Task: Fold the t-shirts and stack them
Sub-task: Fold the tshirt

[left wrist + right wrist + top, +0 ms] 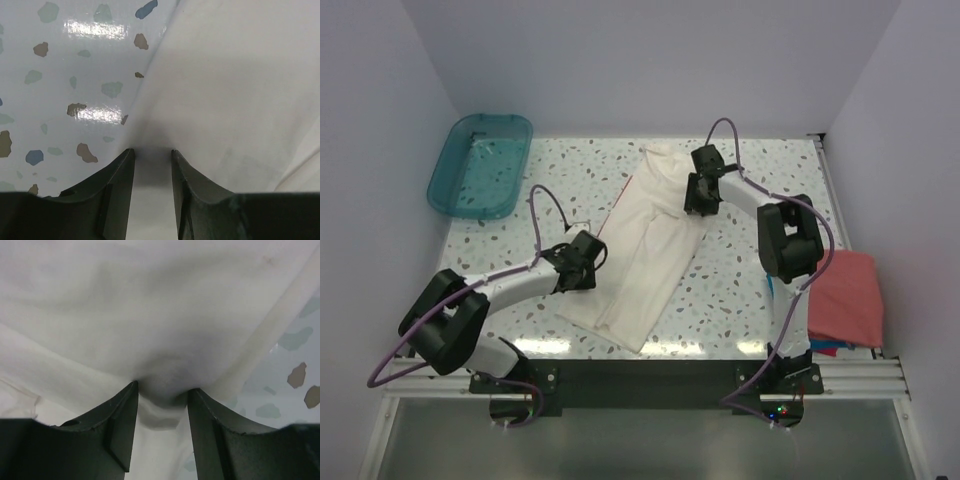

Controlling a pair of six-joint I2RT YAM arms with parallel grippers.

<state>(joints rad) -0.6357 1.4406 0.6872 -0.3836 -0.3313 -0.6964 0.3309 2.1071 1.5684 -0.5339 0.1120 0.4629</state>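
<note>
We judge one fold done: cream-white cloth t-shirt [650, 245] lies mid speckled bench [740, 290]; left claw [585, 262] at eight o'clock and right claw [700, 195] at one are both over it, partly open; salmon-red cloth t-shirt [848, 298] at four awaits.

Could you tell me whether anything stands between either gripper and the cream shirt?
Nothing visible does. Both appear to be at the cloth already, still partly open: the left gripper at the left edge of the cream shirt, and the right gripper on bunched cloth near its far end.
</note>
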